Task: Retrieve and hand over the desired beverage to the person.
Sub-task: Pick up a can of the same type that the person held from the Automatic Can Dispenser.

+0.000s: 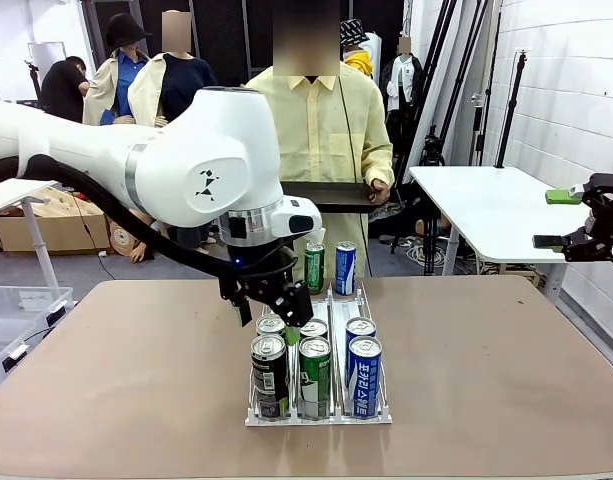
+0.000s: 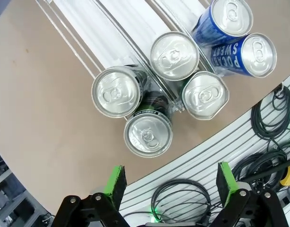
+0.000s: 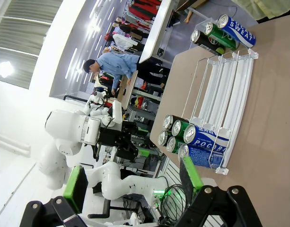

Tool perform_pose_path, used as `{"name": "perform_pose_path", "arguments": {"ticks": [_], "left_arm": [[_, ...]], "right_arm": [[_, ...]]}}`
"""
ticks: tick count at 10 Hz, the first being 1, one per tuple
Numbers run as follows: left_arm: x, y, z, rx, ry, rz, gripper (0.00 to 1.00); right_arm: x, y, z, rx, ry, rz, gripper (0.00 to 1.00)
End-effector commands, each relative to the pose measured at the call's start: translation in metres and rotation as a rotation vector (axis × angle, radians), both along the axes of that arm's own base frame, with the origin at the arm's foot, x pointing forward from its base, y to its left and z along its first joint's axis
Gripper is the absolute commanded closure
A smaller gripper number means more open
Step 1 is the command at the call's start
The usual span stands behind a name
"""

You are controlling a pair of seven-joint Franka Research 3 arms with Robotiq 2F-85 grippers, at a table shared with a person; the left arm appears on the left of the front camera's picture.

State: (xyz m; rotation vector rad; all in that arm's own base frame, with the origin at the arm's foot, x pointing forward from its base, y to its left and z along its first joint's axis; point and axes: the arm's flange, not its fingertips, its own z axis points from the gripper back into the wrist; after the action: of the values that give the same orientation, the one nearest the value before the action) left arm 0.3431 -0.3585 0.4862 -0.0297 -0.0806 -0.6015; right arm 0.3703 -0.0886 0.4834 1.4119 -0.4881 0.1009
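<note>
Cans (image 1: 314, 372) of dark, green and blue drink stand packed at the near end of a clear three-lane rack (image 1: 318, 419) as the robot's left gripper (image 2: 171, 183) hovers above them, green-padded jaws spread wide and holding nothing. Its wrist camera shows the dark cans nearest the fingers, with no can between the pads. One green can (image 1: 314, 266) and one blue can (image 1: 345, 267) stand at the rack's far end, closest to the person (image 1: 321, 115), who stands across the table in a pale-yellow shirt holding a black tablet (image 1: 331, 195) at waist height. Which drink is wanted cannot be read from the scene. The right gripper (image 3: 133, 182), likewise wide open and empty, hangs off to the side, well apart from the rack.

The pick looks tight. The cans touch their neighbours and the lane rails run close, so the jaws would best centre over a single lid and descend straight. The can should then lift vertically clear of the rails before any swing toward the person.

The rack sits mid-table on a smooth brown tabletop (image 1: 506, 380). Behind are a white table (image 1: 486, 195), a white brick wall (image 1: 576, 90), cardboard boxes (image 1: 46, 225) and a clear storage bin (image 1: 21, 305).
</note>
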Motion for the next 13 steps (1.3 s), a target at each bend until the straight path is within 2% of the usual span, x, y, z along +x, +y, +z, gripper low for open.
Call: {"name": "perform_pose_path", "arguments": {"ticks": [1, 7, 13], "left_arm": [[0.005, -0.017, -0.003, 0.064, 0.002, 0.038, 0.0], [0.008, -0.021, -0.013, 0.125, -0.01, 0.139, 0.0], [0.01, -0.014, -0.04, 0.101, 0.037, 0.161, 0.0]], "right_arm": [[0.0, 0.0, 0.001, 0.011, 0.006, 0.005, 0.0], [0.0, 0.0, 0.001, 0.011, 0.006, 0.005, 0.0], [0.0, 0.0, 0.001, 0.011, 0.006, 0.005, 0.0]]}}
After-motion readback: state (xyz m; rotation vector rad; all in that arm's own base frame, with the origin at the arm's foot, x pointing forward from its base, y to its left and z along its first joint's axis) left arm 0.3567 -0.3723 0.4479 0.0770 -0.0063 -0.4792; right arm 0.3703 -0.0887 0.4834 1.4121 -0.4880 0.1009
